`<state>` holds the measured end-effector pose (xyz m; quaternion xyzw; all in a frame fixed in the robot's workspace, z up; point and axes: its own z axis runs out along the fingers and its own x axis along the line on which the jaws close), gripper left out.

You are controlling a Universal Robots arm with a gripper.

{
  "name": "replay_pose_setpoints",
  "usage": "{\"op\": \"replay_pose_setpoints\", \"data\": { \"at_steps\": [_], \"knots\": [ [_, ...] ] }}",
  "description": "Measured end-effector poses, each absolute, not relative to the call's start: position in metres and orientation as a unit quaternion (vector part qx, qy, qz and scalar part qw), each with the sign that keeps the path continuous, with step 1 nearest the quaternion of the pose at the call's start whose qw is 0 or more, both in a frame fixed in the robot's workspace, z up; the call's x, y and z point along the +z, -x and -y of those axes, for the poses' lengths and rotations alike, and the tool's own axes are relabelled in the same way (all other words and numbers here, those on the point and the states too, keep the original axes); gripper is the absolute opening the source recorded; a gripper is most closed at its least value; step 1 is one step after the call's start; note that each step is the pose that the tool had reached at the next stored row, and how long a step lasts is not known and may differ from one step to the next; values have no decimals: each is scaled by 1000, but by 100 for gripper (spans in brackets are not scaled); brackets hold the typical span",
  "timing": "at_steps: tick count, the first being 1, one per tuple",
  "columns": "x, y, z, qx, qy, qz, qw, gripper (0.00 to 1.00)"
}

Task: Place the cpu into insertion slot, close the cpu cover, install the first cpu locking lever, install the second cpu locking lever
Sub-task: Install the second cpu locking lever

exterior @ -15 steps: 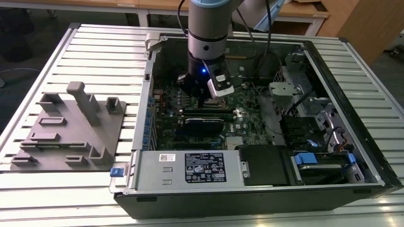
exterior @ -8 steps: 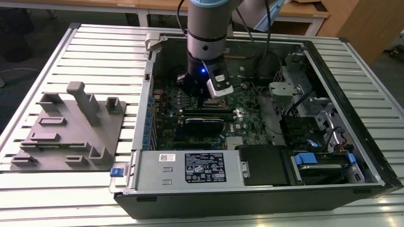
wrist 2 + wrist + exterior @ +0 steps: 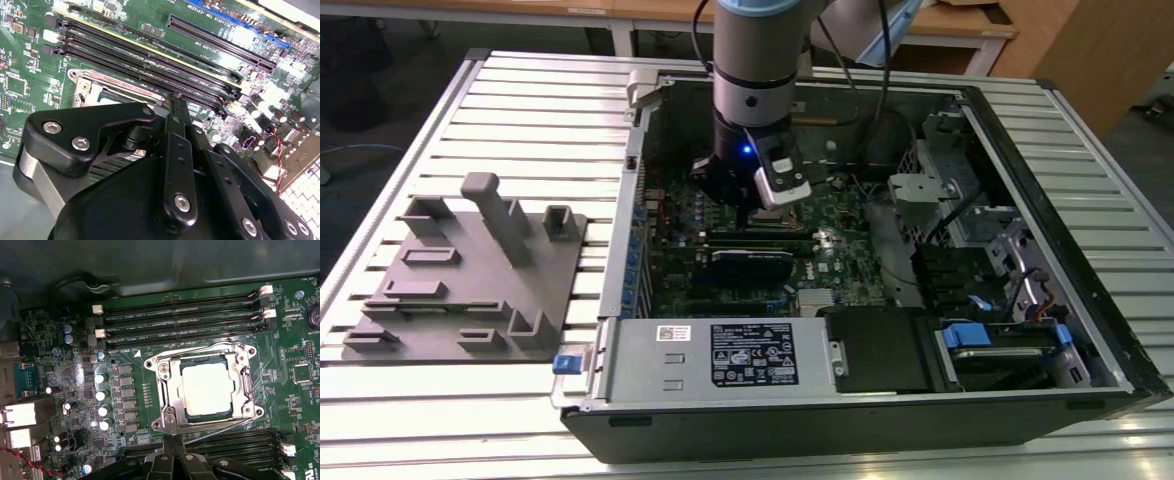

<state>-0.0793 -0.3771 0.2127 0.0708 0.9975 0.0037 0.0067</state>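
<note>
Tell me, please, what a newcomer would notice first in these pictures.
In the exterior view, the arm reaches down into an open computer case on a slatted table, with its gripper low over the green motherboard. In the first wrist view, the silver-grey cpu lies in its socket with the cpu cover down around it, between rows of black memory slots.

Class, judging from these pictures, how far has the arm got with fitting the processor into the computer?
Done: the cpu lies in the insertion slot, and the cpu cover is down around it. In hand: the gripper sits at the socket's edge, by a thin locking lever that slants away from the frame. Left: whether either lever is latched cannot be told.
</note>
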Motion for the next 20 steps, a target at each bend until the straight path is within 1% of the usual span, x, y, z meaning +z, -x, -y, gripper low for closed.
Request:
{"op": "replay_pose_setpoints", "data": {
  "at_steps": [20],
  "knots": [
    [208,83,377,4,-71,-997,9,11]
  ]
}}
